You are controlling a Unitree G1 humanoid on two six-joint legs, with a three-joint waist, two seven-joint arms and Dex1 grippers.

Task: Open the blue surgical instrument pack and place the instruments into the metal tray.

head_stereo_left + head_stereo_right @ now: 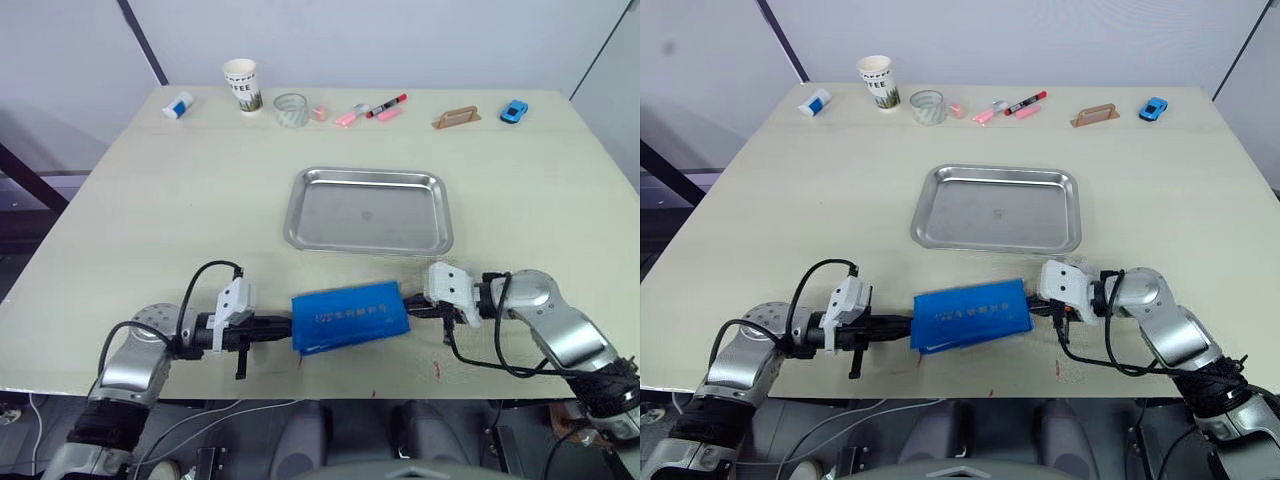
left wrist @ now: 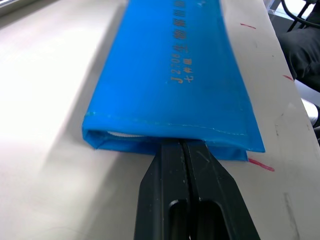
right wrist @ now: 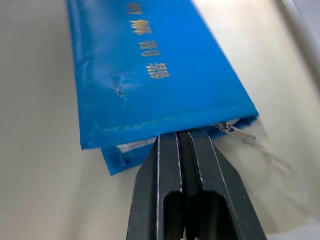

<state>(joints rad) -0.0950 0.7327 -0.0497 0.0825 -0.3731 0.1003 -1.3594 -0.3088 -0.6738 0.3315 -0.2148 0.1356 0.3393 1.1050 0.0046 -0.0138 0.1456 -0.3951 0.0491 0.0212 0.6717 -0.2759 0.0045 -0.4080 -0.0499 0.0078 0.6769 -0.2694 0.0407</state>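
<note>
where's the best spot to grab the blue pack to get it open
Take the blue surgical instrument pack by its top flap at a short end, coming in level along the table. It lies flat and folded, and at each end the upper layer overhangs the lower, leaving an edge to pinch. The left pincer and right pincer sit shut at those ends.

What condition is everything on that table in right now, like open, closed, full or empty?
blue surgical instrument pack: closed, folded flat, lying near the table's front edge.
metal tray: empty.
left gripper: shut on the pack's end.
right gripper: shut on the pack's opposite end.
paper cup: upright.
</note>
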